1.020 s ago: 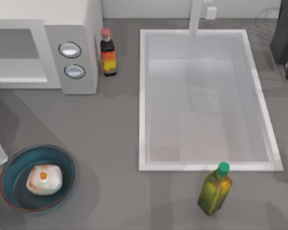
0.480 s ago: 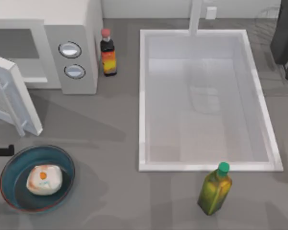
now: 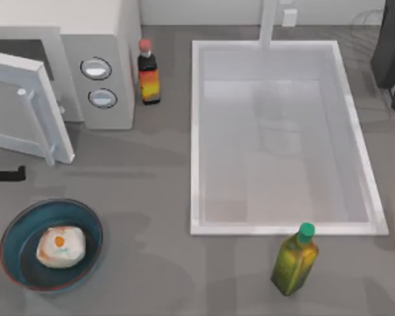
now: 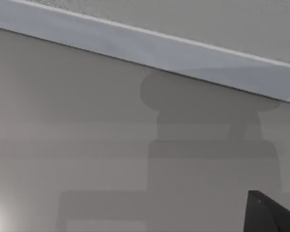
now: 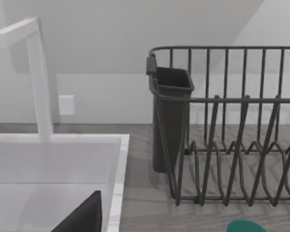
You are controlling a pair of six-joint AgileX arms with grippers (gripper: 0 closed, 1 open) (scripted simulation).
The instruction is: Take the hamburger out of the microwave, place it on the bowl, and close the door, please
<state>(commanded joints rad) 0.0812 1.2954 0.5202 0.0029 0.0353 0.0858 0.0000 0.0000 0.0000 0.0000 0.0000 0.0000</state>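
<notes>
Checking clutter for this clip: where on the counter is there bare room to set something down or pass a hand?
Free: the counter between the bowl and the sink, in front of the microwave, and left of the green bottle. Crowded: the far left, where the half-open door swings above the left gripper and the bowl with the hamburger; the sauce bottle fills the microwave-sink gap.

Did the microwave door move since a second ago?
Yes. The door has swung toward the microwave, closing most of the way; its free edge now nears the dials.
</notes>
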